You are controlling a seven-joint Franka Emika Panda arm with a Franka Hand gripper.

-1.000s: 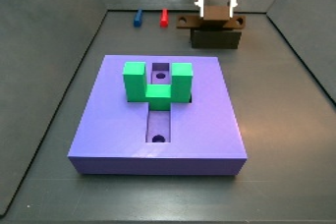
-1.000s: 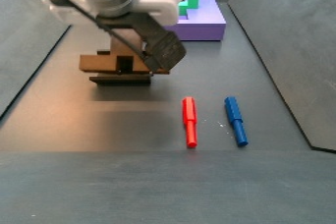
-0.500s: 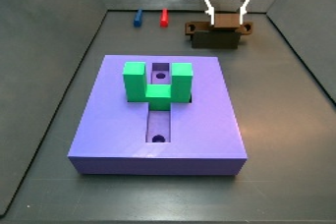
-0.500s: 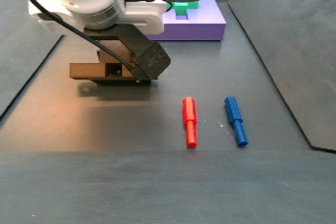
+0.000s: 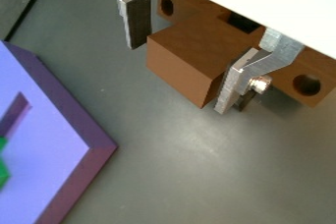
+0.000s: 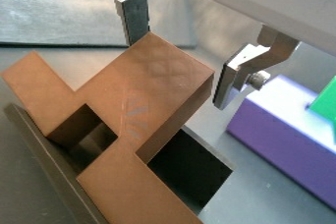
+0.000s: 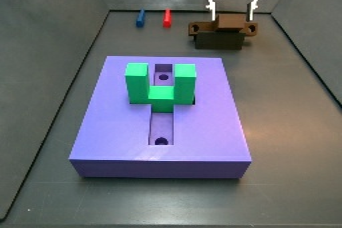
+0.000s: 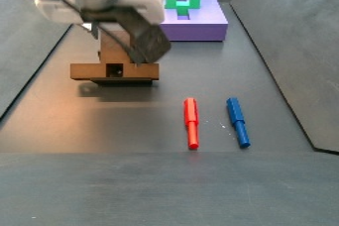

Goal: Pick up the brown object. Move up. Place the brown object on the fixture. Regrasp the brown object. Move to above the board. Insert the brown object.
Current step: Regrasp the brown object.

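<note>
The brown object [image 6: 138, 100] lies on the fixture [image 6: 195, 169], whose dark recesses show on either side of it. My gripper [image 6: 180, 69] hangs just above the object's near end, open, with a finger on each side and a gap to the piece. The same end [image 5: 197, 61] shows between the fingers of the gripper [image 5: 182, 71] in both wrist views. In a side view the gripper [image 7: 230, 14] stands over the fixture [image 7: 221, 34] at the back right. The purple board [image 7: 160, 112] with its green block [image 7: 160, 84] lies mid-floor.
A red pen [image 8: 191, 123] and a blue pen [image 8: 237, 121] lie side by side on the dark floor, away from the fixture [image 8: 115, 71]. The board's corner [image 5: 39, 140] is close to the gripper. Grey walls enclose the floor.
The gripper has opened over the fixture. The brown object stays behind on the fixture, no longer clamped.
</note>
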